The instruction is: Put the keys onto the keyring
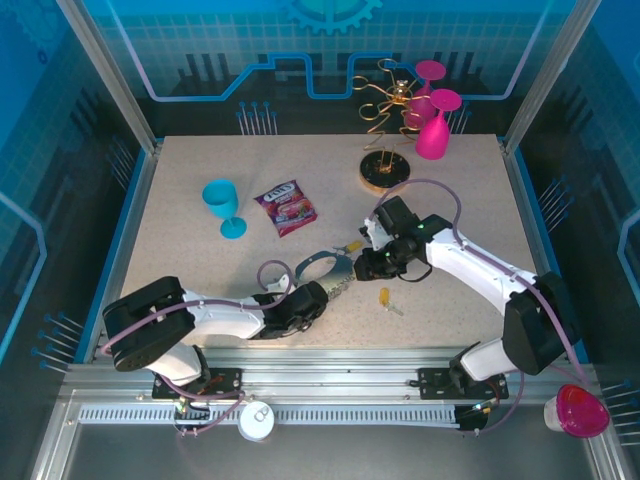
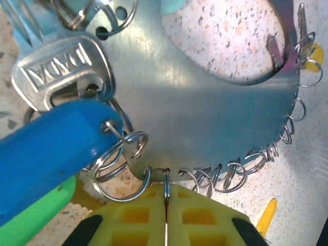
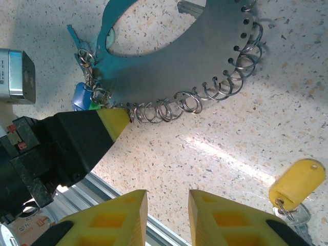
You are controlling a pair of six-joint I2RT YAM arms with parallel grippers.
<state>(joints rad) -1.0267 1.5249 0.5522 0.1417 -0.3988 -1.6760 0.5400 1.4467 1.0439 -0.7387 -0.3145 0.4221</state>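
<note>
Surface: one speckled beige surface (image 1: 200,270) carrying everything.
Keyring: one flat dark-grey metal crescent keyring (image 3: 174,66), lying flat between the two end effectors, its outer edge fringed with wire rings.
Left end effector: the left end effector (image 2: 165,196) sits at the keyring's near-left edge, its yellow fingers pressed together on one wire ring of that fringe.
Right end effector: the right end effector (image 3: 167,205) hangs just right of the keyring, its fingers part-way apart with nothing between them.
Keys at the keyring: three bunched at its left end, and more at its other end, one with a yellow tag. The three at the left are a blue plastic-headed key (image 2: 46,159), a green plastic-headed key (image 2: 38,220) and a plain silver stamped key (image 2: 61,77).
Loose key: one yellow plastic-headed key (image 3: 299,180), lying apart from the keyring on its right, toward the near edge.
Deciding relation: judged from here, the yellow plastic-headed key lies right of the right end effector in its wrist view. Its long axis runs diagonally, and the right arm is the nearer.
Wire rings: small silver wire rings (image 3: 189,100), well over a dozen; exact number unclear.
</note>
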